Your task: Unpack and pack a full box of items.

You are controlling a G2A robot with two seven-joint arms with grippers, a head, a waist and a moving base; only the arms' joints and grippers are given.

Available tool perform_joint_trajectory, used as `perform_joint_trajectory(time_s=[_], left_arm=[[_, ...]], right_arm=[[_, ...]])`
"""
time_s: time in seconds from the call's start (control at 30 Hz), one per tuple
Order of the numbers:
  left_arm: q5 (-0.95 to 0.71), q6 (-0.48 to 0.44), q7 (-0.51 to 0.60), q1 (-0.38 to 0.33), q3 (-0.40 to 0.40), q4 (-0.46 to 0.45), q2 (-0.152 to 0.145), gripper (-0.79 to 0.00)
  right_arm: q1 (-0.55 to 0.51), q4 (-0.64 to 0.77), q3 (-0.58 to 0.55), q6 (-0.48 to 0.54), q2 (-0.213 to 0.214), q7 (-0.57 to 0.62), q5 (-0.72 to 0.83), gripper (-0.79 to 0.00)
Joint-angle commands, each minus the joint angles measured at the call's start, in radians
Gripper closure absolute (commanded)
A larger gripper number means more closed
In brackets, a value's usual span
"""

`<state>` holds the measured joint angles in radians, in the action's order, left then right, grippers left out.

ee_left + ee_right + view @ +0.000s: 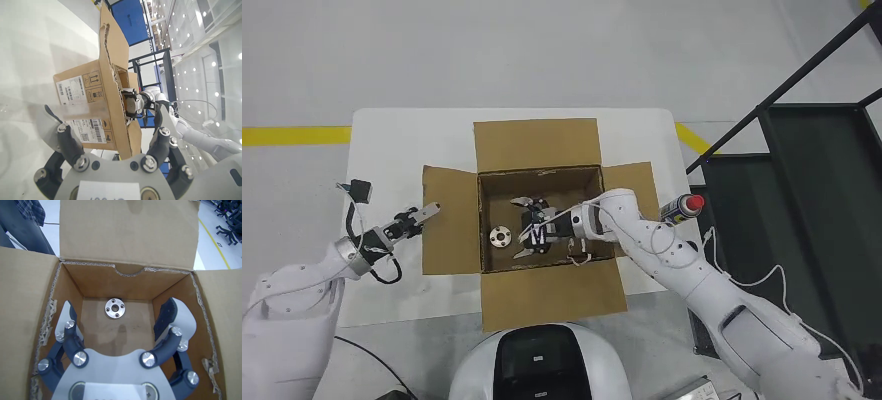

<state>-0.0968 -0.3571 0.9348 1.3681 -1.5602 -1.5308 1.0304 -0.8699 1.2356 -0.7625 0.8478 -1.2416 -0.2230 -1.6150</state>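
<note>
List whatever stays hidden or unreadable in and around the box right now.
- Floor of the box under the right gripper: top view, covered by gripper and arm.
- Red-capped can: top view, too small to identify.
- Blurred strip across the left gripper: left wrist view, too smeared to identify.
- Labels on the box side: left wrist view, print too small.

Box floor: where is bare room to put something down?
Bare nearly everywhere: one metal flange sits by a wall. Crowded only under the open right gripper, hanging inside the box.
</note>
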Motion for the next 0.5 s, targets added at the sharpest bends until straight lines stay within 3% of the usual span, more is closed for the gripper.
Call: perform_joint_trajectory(time_s=[0.0,0.3,0.47], left_arm=[[-0.004,0.007,0.03,-0.016,0.022,0.004,0.0,-0.785],[-0.071,0.031,0.078,-0.084,0.107,0.043,0.007,-0.785],[-0.137,0.054,0.098,-0.119,0.089,0.081,0.003,-0.785]], right_arm=[[-0.05,0.071,-0.042,-0.008,0.016,0.052,0.017,-0.785],[-0.169,0.237,-0.124,-0.011,0.05,0.226,0.063,-0.785],[-0.166,0.252,-0.125,-0.014,0.049,0.254,0.076,-0.785]])
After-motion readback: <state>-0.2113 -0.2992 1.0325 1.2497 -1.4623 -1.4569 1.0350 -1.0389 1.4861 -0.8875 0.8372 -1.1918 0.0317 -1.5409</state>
